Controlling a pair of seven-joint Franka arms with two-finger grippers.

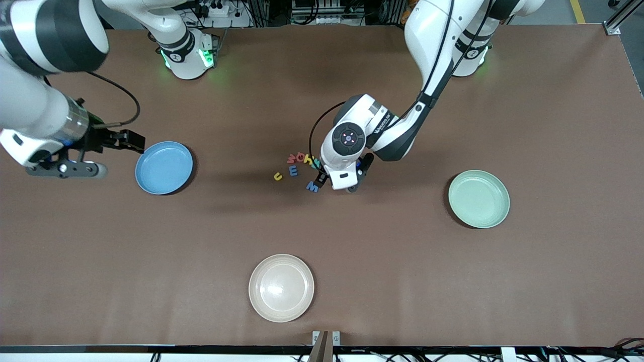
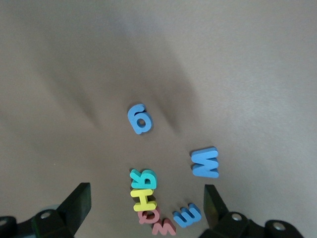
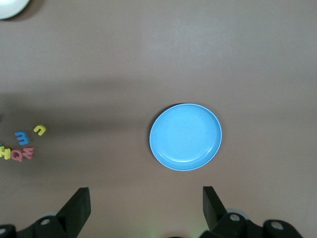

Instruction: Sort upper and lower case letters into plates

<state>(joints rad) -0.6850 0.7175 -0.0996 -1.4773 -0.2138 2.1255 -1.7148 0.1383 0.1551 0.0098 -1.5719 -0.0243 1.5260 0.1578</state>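
Right pincer [image 1: 132,142]: seen over the brown worktop [image 1: 352,261] beside the rim of the round, shallow mid-blue plate [image 1: 164,167], at the right arm's end; fingers are set apart, nothing between them. This arm is judged to be moving. In the right wrist view the blue plate [image 3: 185,137] is shown empty.

Cluster of small flat foam letters [image 1: 298,168]: found in the middle of the worktop, between the two sorting plates and well apart from both. None has been sorted yet. A yellow "u" [image 1: 277,176] and a blue "E" [image 1: 293,171] lie toward the blue plate; a red "W" [image 1: 291,158], a red "Q" and a yellow "H" [image 1: 305,159] are packed touching; a blue "M" [image 1: 313,187] lies nearest the front camera.

Left pincer [image 1: 340,177]: held low over the letters' edge, fingers wide apart, empty. In the left wrist view the teal letter [image 2: 143,179], the yellow "H" [image 2: 144,199] and the blue "M" [image 2: 205,163] are framed between the fingers [image 2: 77,204]; a blue "g" [image 2: 138,118] lies apart from the rest.

Round cream-beige plate [image 1: 281,287]: nearest the camera, empty, not counted in the sorting.

Round pale mint-green plate [image 1: 479,198]: off on the robot's left side, well away from the left pincer, empty.

Step judged in hand: approach for the first pick. Next move calls for one letter to be singled out, the stacked teal-yellow-red group to be avoided or separated, and the fingers to be lowered astride a lone piece such as the "M".
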